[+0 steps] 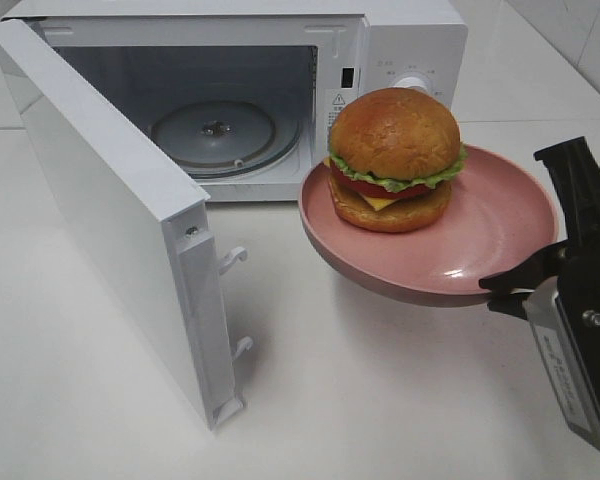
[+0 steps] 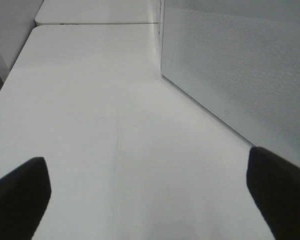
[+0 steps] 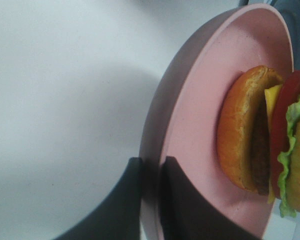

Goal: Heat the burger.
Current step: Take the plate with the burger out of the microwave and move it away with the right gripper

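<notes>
Burger: the small round burger [image 1: 395,160] with a domed brown bun, green lettuce and red-yellow filling sits on a flat pink round plate [image 1: 500,225], toward the plate's 10 o'clock side in the high view.
High view, plate: it hangs above the white table [image 1: 360,400], just in front of the white microwave oven [image 1: 400,40], whose door [image 1: 110,220] stands swung wide at 9 o'clock; the glass turntable [image 1: 215,135] inside is bare.
High view, right gripper: the black right gripper [image 1: 505,285] pinches the plate's rim at about 5 o'clock, well apart from the burger.
Left wrist view: the left gripper [image 2: 150,200] shows two dark fingertips [image 2: 20,192] set far apart, nothing between them, above the table beside the perforated white door panel [image 2: 240,70].
Right wrist view: the right gripper [image 3: 151,200] has its jaws drawn narrow, clamped on the plate's rim [image 3: 155,130]; the burger [image 3: 262,140] lies across the plate from them, untouched.
Handling, as a judgement: the stacked layers look loose and top-heavy, and the smooth plate probably slippery, so the burger could slide or topple if the plate tilts.
Hold, as a judgement: carrying by the plate rim suits better than squeezing the soft-looking bun; level travel into the cavity seems wise.
</notes>
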Controlling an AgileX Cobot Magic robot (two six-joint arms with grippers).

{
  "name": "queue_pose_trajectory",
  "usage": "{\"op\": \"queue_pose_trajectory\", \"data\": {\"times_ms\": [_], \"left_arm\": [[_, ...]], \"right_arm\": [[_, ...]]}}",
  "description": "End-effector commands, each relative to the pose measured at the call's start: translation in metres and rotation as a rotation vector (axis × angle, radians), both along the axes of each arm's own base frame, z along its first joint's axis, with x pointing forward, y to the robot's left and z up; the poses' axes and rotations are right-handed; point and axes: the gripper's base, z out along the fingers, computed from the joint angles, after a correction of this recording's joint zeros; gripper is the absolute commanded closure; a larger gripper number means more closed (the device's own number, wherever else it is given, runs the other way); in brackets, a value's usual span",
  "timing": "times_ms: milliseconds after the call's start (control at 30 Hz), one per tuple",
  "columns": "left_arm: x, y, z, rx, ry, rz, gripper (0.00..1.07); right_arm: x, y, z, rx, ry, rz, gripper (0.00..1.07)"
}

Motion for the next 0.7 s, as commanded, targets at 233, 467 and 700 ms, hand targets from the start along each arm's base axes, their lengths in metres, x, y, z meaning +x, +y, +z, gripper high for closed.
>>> {"op": "queue_pose_trajectory", "data": {"times_ms": [233,467,700], "left_arm": [[-0.002,0.000,-0.001,-0.001,-0.015,-0.002,0.07],[-0.002,0.000,-0.001,-0.001,-0.015,-0.002,0.07],[-0.002,0.000,-0.001,-0.001,-0.015,-0.002,0.07]], "right_arm": [[0.000,-0.012,0.013,0.005,-0.094,-0.098,1.07],[0.001,-0.021,0.013,-0.015,-0.086,-0.225,1.07],[0.002,-0.027,0.013,-0.022,-0.078,-0.310,1.07]]}}
